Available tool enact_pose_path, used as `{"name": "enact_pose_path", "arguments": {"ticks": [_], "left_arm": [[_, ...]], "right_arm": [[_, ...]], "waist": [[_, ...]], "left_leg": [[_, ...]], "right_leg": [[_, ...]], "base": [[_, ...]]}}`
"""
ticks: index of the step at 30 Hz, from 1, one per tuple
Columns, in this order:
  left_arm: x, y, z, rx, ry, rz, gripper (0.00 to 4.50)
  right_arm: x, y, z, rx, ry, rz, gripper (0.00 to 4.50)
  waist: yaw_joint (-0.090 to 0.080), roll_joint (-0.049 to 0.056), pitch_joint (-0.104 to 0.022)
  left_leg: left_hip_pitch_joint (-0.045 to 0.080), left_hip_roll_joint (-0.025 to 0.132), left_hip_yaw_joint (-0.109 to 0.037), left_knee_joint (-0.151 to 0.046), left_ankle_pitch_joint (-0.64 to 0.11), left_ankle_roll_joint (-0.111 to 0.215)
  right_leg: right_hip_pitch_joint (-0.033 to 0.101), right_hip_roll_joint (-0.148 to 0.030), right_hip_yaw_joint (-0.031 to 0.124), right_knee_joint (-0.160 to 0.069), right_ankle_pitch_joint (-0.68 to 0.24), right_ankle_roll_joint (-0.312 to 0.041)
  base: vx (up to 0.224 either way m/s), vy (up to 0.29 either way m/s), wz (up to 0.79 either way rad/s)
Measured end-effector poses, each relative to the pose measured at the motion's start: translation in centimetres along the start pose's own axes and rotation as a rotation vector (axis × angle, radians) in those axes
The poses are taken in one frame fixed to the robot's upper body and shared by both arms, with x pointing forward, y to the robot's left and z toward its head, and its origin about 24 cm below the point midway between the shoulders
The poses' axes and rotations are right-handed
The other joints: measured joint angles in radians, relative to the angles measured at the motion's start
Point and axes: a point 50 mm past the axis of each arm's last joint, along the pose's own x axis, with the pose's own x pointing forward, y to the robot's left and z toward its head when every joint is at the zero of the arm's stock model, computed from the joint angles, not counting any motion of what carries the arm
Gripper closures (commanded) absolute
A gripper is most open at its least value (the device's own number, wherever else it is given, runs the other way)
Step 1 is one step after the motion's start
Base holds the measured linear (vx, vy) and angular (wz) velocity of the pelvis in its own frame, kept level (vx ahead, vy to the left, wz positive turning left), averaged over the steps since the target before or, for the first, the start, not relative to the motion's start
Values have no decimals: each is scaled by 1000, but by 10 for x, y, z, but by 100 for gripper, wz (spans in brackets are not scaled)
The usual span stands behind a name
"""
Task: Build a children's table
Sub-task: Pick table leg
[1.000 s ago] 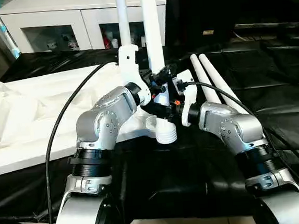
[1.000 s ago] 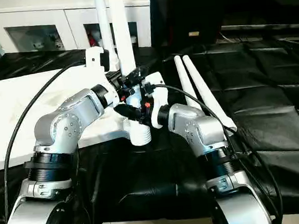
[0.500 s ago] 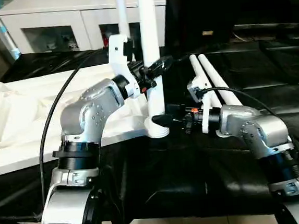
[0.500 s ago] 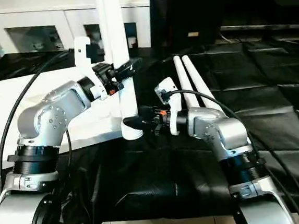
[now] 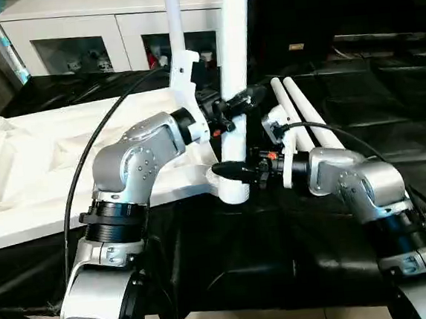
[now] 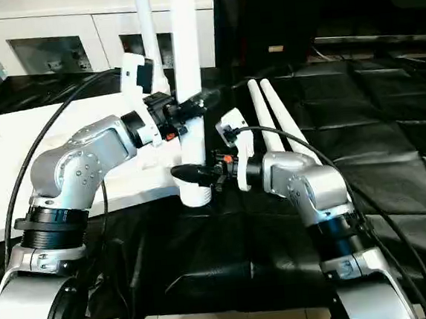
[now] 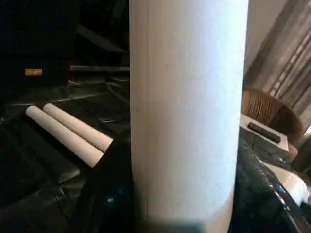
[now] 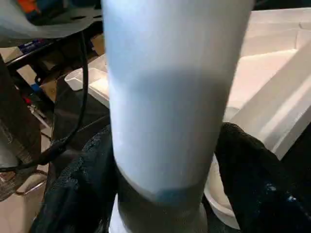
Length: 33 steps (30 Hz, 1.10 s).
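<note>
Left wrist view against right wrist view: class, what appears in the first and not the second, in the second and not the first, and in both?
First: two spare legs lying side by side on the black cover, with a wicker chair behind. Second: the white table top with its ribbed underside, and the corner socket at the foot of the leg. Both: the upright white leg, close up, with dark claw fingers on either side of it.

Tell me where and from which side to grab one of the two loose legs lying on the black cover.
Grip the nearer leg around its round shaft near mid-length, coming from above with fingers spanning its width. The pair lies flat, side by side, so the far leg blocks one flank; the open side faces the robot's left.
</note>
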Motion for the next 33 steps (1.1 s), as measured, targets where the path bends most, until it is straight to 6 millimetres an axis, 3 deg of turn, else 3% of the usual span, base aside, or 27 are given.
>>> {"name": "enact_pose_path", "arguments": {"ticks": [19,20,25,33], "left_arm": [[-1,-5,-3,23,55,-67,265],[-1,-5,-3,23,55,-67,265],[-1,-5,-3,24,56,-65,265],[-2,-4,-2,24,58,-61,265]], "right_arm": [[6,2,-9,9,54,30,147],[6,2,-9,9,54,31,182],[6,2,-9,10,55,43,223],[8,3,-9,12,54,50,255]], "waist": [[1,0,0],[1,0,0],[1,0,0],[1,0,0]], "left_leg": [[0,0,0,0,0,0],[0,0,0,0,0,0],[0,0,0,0,0,0],[0,0,0,0,0,0]], "right_leg": [[0,0,0,0,0,0],[0,0,0,0,0,0],[0,0,0,0,0,0],[0,0,0,0,0,0]], "base": [[0,0,0],[0,0,0],[0,0,0],[0,0,0]]}}
